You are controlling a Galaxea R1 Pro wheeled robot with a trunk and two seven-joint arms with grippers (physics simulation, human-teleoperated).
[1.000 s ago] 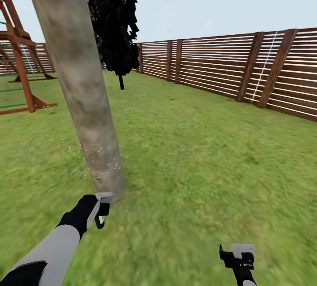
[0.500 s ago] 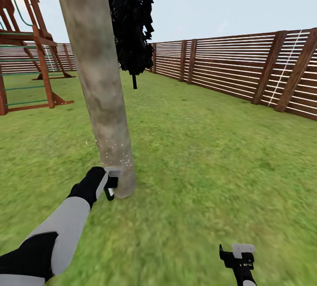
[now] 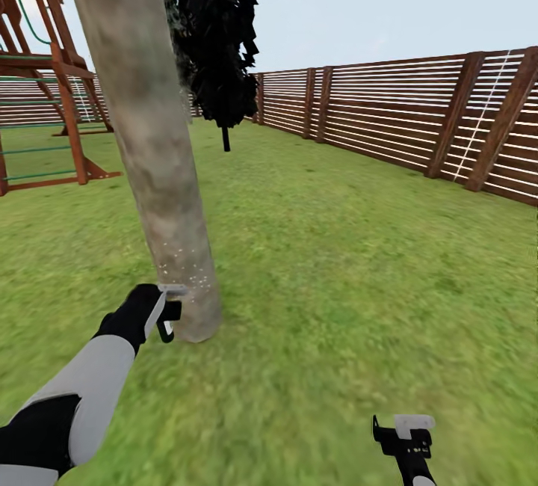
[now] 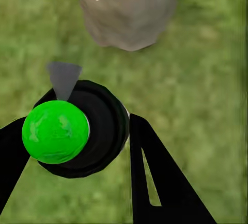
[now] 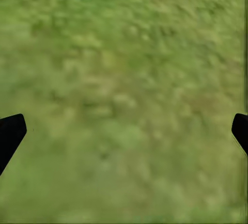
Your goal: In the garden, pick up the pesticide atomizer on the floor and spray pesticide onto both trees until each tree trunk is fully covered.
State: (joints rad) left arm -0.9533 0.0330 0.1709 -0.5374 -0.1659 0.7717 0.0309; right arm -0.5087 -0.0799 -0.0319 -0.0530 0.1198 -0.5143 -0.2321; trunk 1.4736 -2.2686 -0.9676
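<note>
Head view: left claw (image 3: 166,314) low by base of tree trunk (image 3: 153,149), holding pesticide atomizer (image 3: 169,321), mostly hidden here; small white specks on bark just above it. Right claw (image 3: 403,434) low over grass (image 3: 336,262), well apart from trunk. Dark conifer (image 3: 217,30), fence (image 3: 418,120), wooden play frame (image 3: 45,97) behind.

L wrist view: claw fingers (image 4: 160,182) closed round atomizer (image 4: 77,131), black body w/ green round cap, grey nozzle aimed at trunk base (image 4: 124,12).

R wrist view: fingertips (image 5: 10,133) wide apart, nothing between, grass (image 5: 124,100) below.
</note>
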